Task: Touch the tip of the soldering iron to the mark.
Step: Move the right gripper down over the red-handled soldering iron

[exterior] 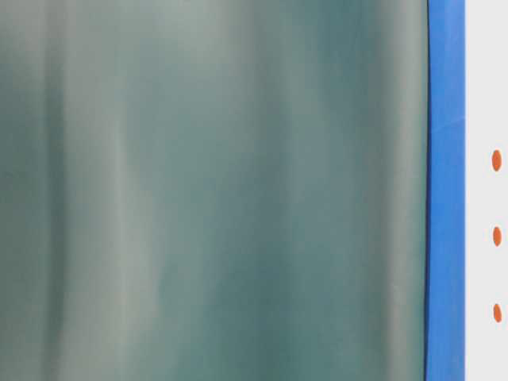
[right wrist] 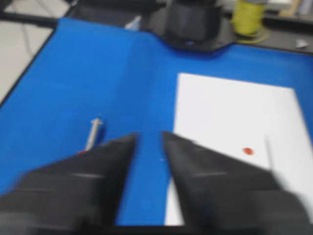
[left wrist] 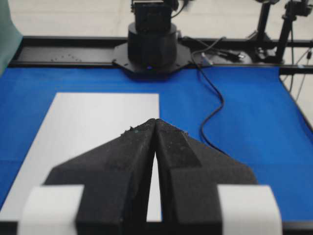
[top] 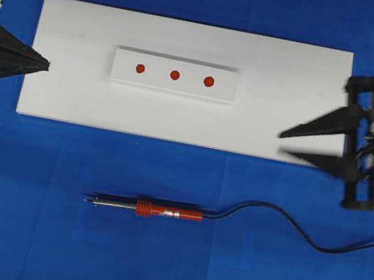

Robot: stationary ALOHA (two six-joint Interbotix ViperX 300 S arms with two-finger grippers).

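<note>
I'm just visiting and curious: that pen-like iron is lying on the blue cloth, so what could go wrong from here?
1. The soldering iron is slim and lies flat; the open right tool might slip off.
2. Its black cord could drag and twist the aim.
3. Three red marks sit close together; the tip might touch the wrong one.

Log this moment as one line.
soldering iron: flat on blue mat, untouched | tip: off the marks | left pincer: shut, at board edge | right pincer: open, empty
</note>
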